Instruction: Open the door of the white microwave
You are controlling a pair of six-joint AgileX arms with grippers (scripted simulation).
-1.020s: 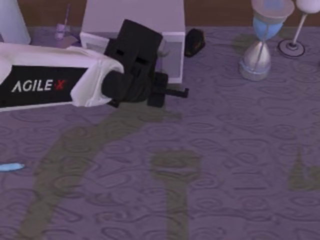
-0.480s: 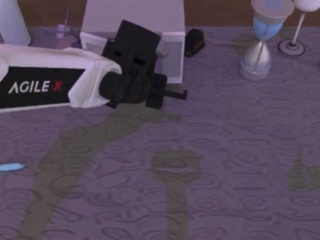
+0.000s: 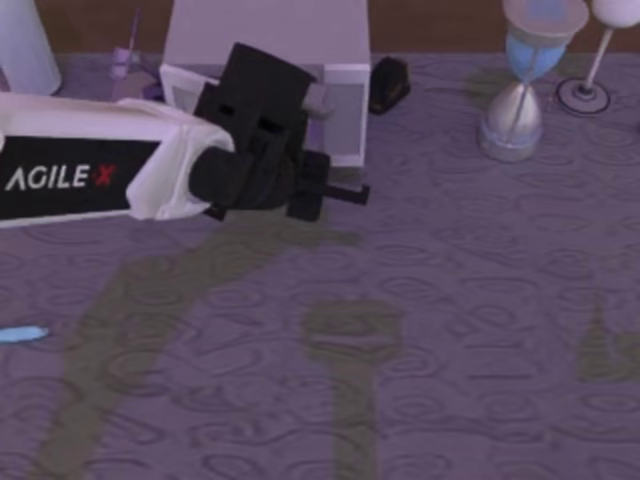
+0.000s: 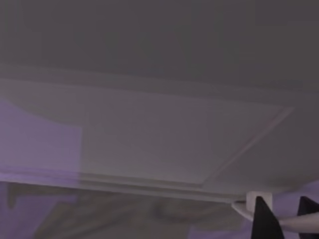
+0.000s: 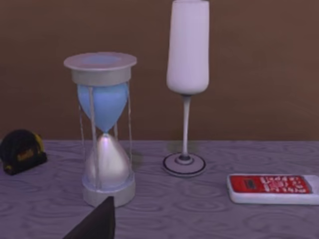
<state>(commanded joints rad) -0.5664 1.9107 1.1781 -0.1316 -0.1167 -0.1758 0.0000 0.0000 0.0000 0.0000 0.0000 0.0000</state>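
White microwave (image 3: 265,30) at the far edge of the table (image 3: 450,300), left of centre in the top view. Door (image 4: 149,139) on the front, filling most of the left wrist view with its greyish window inside a pale frame. Nothing to be made out of the inside through that window, and no telling from the top view how far the door stands from the body, with most of the front hidden.

Hidden by the left end effector (image 3: 300,120), black, reaching in from the table's left and lying right against the front. In the left wrist view, closed on a pale handle (image 4: 284,224) at the door's edge, one dark fingertip (image 4: 261,221) on each side of it.

Just right of the microwave, a black tape measure (image 3: 388,85). Farther right, an hourglass (image 3: 520,90): blue in the upper bulb, pale silver in the lower. Beside it a tall white stemmed glass (image 5: 187,50), opaque, contents impossible to tell. Near the glass a red-faced remote (image 5: 271,188), seen only from the right wrist.

Right end effector (image 5: 94,224) cut off to a dark sliver in its own view, facing the hourglass; grip impossible to tell.

At the table's left edge, a small pale-blue thing (image 3: 20,334), too cropped to name.
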